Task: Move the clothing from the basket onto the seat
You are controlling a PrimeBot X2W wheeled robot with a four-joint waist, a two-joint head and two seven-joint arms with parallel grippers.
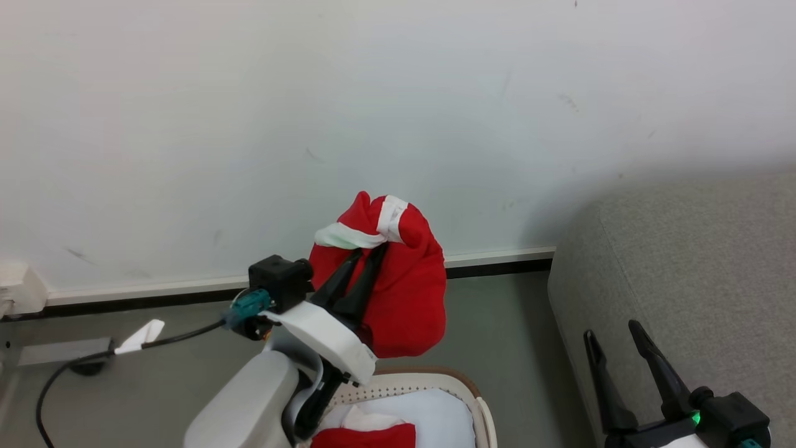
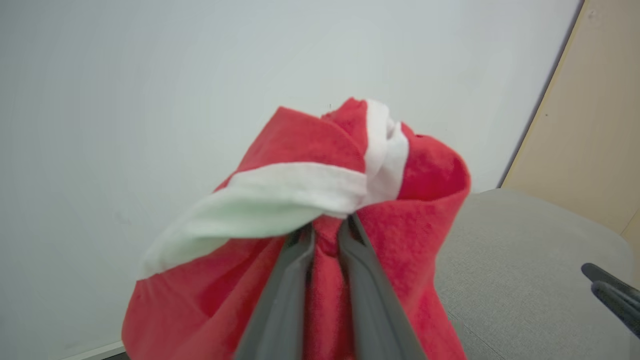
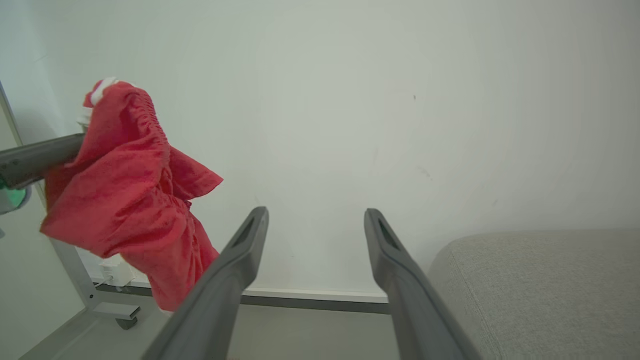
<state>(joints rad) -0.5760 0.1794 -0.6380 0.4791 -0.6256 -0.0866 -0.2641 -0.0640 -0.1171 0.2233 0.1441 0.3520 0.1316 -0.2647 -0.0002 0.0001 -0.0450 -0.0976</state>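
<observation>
Left gripper (image 1: 372, 249) pinches red garment (image 1: 404, 298) high above basket (image 1: 479, 404), presumably to clear its rim toward sofa (image 1: 684, 267); right gripper (image 1: 612, 330) spread, empty.

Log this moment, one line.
left gripper: shut on garment, held above basket | right gripper: open, empty, by sofa | basket: another red garment inside

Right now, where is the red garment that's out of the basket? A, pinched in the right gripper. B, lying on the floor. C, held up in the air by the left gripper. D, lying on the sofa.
C: the left gripper is shut on the red garment, which hangs in the air, short of the sofa, while the right gripper stands open.
</observation>
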